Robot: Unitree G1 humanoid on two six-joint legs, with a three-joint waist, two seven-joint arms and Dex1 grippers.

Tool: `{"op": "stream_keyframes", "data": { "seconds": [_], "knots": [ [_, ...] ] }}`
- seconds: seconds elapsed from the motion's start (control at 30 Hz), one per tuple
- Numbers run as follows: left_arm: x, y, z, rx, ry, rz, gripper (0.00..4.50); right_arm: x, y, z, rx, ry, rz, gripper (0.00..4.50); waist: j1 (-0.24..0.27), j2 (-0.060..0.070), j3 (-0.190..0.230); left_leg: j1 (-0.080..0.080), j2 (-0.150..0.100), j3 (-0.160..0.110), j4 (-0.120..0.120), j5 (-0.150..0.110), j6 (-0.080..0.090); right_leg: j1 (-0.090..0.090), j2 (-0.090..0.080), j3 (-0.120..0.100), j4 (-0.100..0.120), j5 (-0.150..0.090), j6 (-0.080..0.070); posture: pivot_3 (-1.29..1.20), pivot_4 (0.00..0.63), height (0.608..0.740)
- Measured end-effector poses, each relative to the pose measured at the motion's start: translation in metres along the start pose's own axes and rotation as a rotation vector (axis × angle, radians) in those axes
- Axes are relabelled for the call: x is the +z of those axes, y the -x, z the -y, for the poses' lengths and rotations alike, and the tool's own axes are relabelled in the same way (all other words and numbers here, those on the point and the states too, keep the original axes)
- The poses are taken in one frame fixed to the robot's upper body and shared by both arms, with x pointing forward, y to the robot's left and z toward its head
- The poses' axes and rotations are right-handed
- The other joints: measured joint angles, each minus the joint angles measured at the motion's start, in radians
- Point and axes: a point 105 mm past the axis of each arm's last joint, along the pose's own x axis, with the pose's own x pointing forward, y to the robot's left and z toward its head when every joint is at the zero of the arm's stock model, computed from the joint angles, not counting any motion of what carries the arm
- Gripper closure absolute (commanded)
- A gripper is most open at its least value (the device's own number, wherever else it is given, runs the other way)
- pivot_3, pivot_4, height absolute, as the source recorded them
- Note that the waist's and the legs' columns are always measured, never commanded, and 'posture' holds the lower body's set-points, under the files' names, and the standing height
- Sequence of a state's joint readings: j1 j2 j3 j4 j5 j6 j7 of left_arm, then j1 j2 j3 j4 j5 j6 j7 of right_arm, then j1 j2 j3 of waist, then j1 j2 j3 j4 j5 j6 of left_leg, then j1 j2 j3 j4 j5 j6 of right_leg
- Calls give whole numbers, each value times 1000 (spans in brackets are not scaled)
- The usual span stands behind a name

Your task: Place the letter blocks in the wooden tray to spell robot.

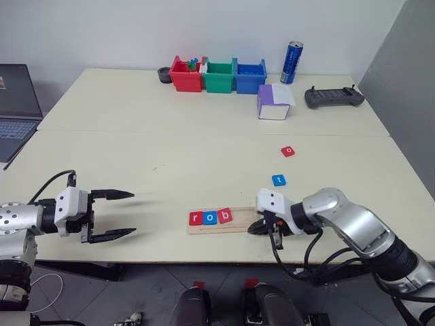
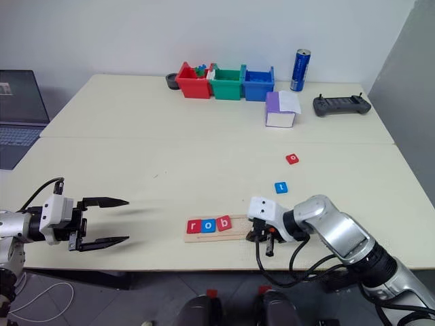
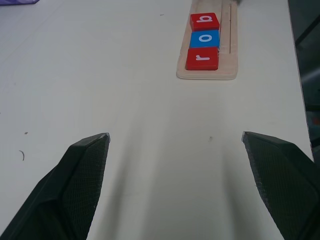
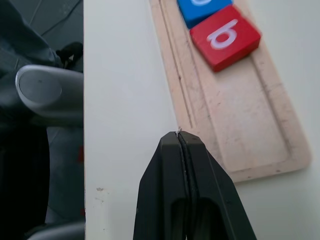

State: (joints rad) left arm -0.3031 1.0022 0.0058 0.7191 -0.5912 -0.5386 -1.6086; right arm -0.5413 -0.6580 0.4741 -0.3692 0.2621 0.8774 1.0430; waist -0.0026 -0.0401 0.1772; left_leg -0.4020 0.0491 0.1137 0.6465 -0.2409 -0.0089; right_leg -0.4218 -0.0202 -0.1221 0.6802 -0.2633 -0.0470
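Tiles "o" (image 1: 288,151) and "t" (image 1: 279,180) look light, rigid; grip opposite edges. Right pincer (image 4: 181,145) clenched empty, left pincer (image 1: 121,215) released.

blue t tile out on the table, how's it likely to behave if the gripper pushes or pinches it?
The blue t tile lies flat and square, so it should slide rather than roll or tip. It looks rigid like the red b tile, whose thick sides probably give the fingers purchase. It looks small and likely light, so a push may spin it.
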Motion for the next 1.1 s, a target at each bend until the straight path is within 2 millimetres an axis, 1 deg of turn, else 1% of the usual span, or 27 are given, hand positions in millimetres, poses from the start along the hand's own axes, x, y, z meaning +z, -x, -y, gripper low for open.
{"op": "stream_keyframes", "data": {
  "seconds": [0.07, 0.1, 0.17, 0.2, 0.23, 0.4, 0.5, 0.73, 0.83, 1.1],
  "knots": [
    [1, 0, -1, 3, -4, 1, 0, 23, 0, 3, -7, 24, 79, 4468, -3, 0, 0, 0, 0, 0, 0, 0, 0, 0, 0, 0, 0, 0, 0, 0, 150, 740],
    [2, 0, -2, 3, -9, 2, 0, 40, -1, 5, -22, 48, 132, 4468, -4, 0, 0, 0, 1, 0, 0, 0, 0, 0, 1, 0, 1, 0, 0, 0, 150, 740],
    [3, 0, -4, 6, -21, 4, 0, 65, -6, 12, -58, 75, 206, 4468, -4, 0, 0, 0, 1, 0, 0, 0, 0, 0, 1, 0, 1, 0, 0, 0, 150, 740],
    [4, 0, -5, 7, -27, 4, 0, 71, -9, 14, -70, 78, 223, 4468, -3, 0, 0, 0, 1, 0, 0, 0, 0, 0, 1, 0, 1, 0, 0, 0, 150, 740],
    [4, 0, -5, 7, -27, 4, 0, 73, -12, 17, -83, 74, 232, 4468, -2, -1, 0, 0, 1, 0, 0, 0, 0, 0, 0, 0, 0, 0, 0, 0, 150, 740],
    [2, 1, -4, 14, -15, 0, 0, 58, -39, 32, -136, 35, 180, 4468, 0, -1, -1, -1, -1, 1, 1, 0, 0, 0, -2, 0, 0, 0, 0, 0, 150, 740],
    [1, 1, -4, 14, -15, 0, 0, 48, -48, 37, -142, 44, 143, 4468, 0, -1, -1, -1, -1, 1, 0, 0, 0, 0, -2, 0, 0, 0, 0, 0, 150, 740],
    [-4, 3, 4, 6, 9, -9, 0, 35, -53, 46, -149, 43, 106, 4468, -3, -1, -1, 0, -1, 1, 0, 0, 0, 0, -1, 0, 1, 0, 0, 0, 150, 740],
    [-4, 3, 6, 4, 5, -6, 0, 34, -52, 47, -159, 57, 97, 4468, -3, -1, -1, 0, -1, 0, 0, 0, 0, 0, -1, 0, 1, 0, 0, 0, 150, 740],
    [-1, 4, 5, 9, -4, 0, 0, 31, -54, 41, -113, 63, 81, 4468, -3, -1, -1, 0, -1, 0, 0, 0, 0, 0, -1, 0, 1, 0, 0, 0, 150, 740]
  ]
}}
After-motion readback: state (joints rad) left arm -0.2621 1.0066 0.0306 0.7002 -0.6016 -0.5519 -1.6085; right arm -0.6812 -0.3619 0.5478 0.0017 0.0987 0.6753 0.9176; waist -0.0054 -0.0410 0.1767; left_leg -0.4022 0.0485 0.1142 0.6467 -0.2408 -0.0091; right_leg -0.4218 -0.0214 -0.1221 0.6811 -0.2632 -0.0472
